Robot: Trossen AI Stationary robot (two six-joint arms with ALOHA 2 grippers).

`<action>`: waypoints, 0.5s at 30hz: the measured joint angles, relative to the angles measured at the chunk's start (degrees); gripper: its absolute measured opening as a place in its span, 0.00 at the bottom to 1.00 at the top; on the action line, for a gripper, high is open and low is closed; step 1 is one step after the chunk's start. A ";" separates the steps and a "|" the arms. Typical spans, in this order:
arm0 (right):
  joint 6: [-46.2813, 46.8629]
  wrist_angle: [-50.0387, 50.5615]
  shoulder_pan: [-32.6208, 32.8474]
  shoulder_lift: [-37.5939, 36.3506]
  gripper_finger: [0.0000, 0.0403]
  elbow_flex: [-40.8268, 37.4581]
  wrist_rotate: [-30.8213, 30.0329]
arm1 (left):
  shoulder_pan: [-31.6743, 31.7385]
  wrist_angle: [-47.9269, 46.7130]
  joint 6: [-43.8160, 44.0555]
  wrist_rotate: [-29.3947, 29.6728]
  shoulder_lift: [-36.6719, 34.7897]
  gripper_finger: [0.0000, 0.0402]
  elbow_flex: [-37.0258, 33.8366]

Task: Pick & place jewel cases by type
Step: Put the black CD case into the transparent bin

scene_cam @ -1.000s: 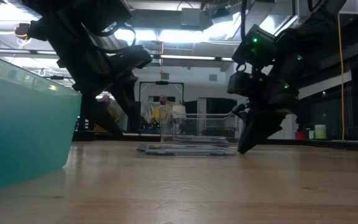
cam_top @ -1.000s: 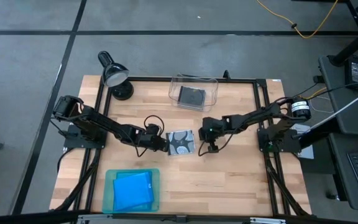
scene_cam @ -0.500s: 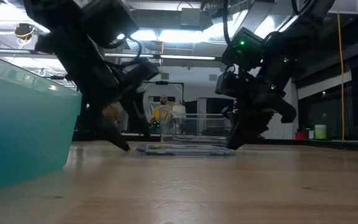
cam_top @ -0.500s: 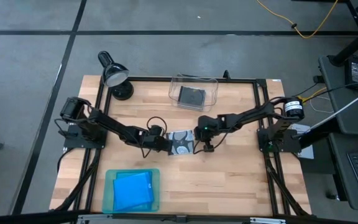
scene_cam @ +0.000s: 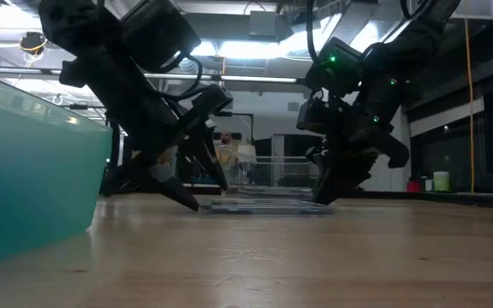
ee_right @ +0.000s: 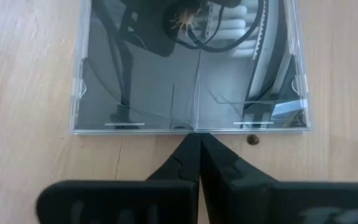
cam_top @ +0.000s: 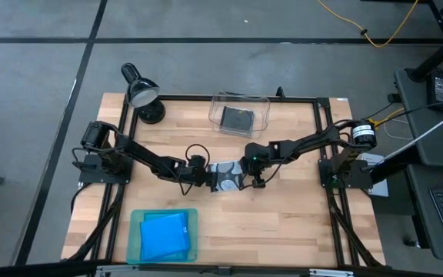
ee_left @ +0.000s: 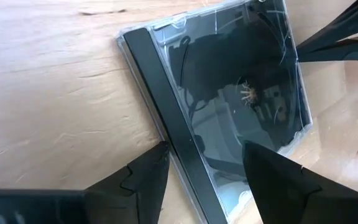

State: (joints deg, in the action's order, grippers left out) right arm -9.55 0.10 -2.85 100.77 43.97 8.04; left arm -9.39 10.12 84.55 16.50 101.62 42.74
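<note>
Case: the small square dark grey plastic jewel case point(cam_top: 226, 176) lies flat at mid-desk point(cam_top: 283, 223), between both tools.
Left tool point(ee_left: 204, 163): spread, straddling the case's spine edge.
Right tool point(ee_right: 199, 155): pressed together, tips braced against the opposite edge.
Technique: the brace should be kept firm while the left fingers are slid under.
Change: the left tool has been advanced onto the case.

One square grey jewel case point(cam_top: 226, 176) lay flat mid-surface, no disc visible. Another point(cam_top: 237, 119) sat in the clear bin point(cam_top: 261, 104); blue cases point(cam_top: 165, 235) filled the teal tray point(cam_top: 134, 231).
</note>
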 joint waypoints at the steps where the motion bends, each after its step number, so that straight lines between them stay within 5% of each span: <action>1: 0.01 -0.02 0.00 0.00 0.02 0.00 0.03 | -0.04 0.31 -0.42 0.33 0.02 0.49 0.00; 15: 0.08 0.20 0.04 -0.04 0.02 -0.04 0.07 | -0.11 0.84 -5.51 7.40 -4.22 0.49 -0.17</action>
State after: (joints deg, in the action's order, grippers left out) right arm -9.47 0.30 -2.81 100.73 43.92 8.11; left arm -9.50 10.96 79.05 23.90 97.40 42.57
